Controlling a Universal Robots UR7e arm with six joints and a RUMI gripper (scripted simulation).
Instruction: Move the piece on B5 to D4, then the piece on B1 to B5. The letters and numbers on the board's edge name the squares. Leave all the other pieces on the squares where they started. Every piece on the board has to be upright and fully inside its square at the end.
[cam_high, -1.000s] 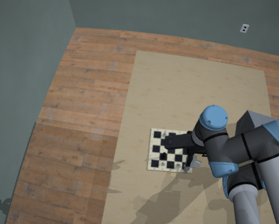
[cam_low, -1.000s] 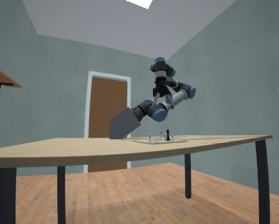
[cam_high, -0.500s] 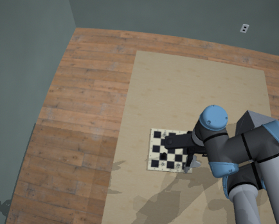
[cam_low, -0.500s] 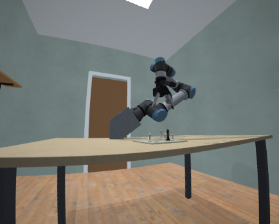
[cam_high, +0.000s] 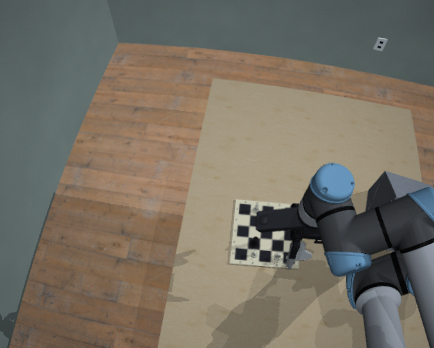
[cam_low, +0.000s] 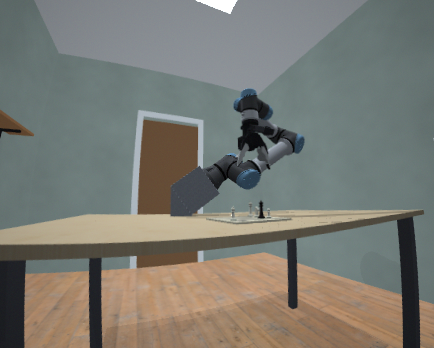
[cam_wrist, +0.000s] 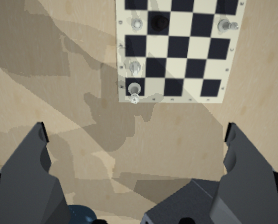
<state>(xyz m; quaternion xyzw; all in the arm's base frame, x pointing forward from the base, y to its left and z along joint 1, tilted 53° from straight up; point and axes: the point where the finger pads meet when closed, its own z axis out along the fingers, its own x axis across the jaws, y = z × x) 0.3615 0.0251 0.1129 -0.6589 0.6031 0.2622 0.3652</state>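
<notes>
A small chessboard (cam_high: 243, 220) (cam_low: 280, 218) (cam_wrist: 200, 65) lies on the table. A black piece (cam_high: 254, 242) (cam_low: 261, 209) (cam_wrist: 159, 22) stands upright on it. In the wrist view, three white pieces stand along the board's left column: one (cam_wrist: 136, 23) beside the black piece, one (cam_wrist: 134, 65) below it, and one (cam_wrist: 134, 89) at the near corner. Another white piece (cam_wrist: 226, 25) stands at the right edge. The edge letters are too small to read. My gripper (cam_high: 296, 257) (cam_low: 252, 161) (cam_wrist: 137, 124) is open and empty, high above the table, just off the board's near edge.
The table (cam_high: 280, 130) (cam_low: 150, 227) (cam_wrist: 65, 100) is light wood. The arm's grey base block (cam_high: 390, 187) (cam_low: 192, 192) stands beside the board. A door (cam_low: 167, 165) and wooden floor (cam_high: 125, 150) lie beyond the table.
</notes>
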